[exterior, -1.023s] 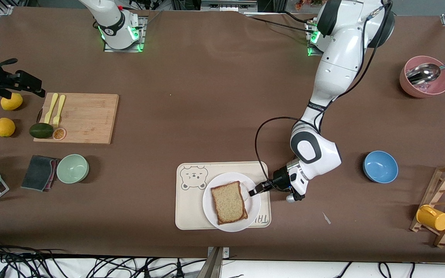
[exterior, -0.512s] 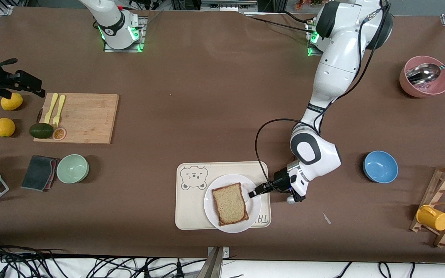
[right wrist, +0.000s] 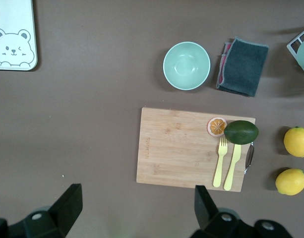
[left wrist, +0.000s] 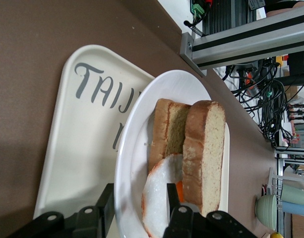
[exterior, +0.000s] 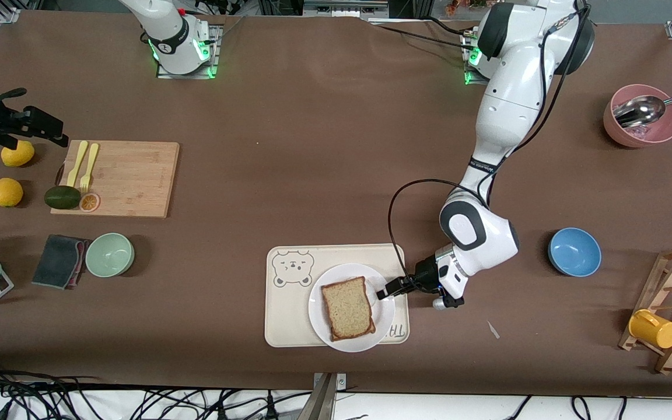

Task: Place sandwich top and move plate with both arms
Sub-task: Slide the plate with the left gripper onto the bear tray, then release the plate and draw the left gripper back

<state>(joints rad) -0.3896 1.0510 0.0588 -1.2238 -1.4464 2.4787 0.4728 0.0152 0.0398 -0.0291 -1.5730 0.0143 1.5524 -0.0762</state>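
The sandwich top (exterior: 347,308), a speckled slice with a brown crust, lies on the stacked sandwich on the white plate (exterior: 319,303), which rests on the bear-printed tray (exterior: 289,326). My left gripper (exterior: 384,290) is low at the plate's rim on the side toward the left arm's end. In the left wrist view its fingers (left wrist: 106,208) stand apart, open, astride the plate (left wrist: 134,148) rim and a white egg slice (left wrist: 159,198) under the sandwich top (left wrist: 206,148). My right gripper (right wrist: 137,210) waits open and empty high above the table by the cutting board.
A blue bowl (exterior: 574,251) sits close to the left arm's elbow. A pink bowl with a spoon (exterior: 642,125) and a wooden rack with a yellow cup (exterior: 671,315) stand at that end. Cutting board (exterior: 123,178), green bowl (exterior: 109,254), cloth (exterior: 59,261) and lemons (exterior: 6,192) fill the right arm's end.
The left gripper's fingers have spread apart from a shut grip on the plate rim. The plate has slid slightly toward the left arm's end. The right arm has not moved.
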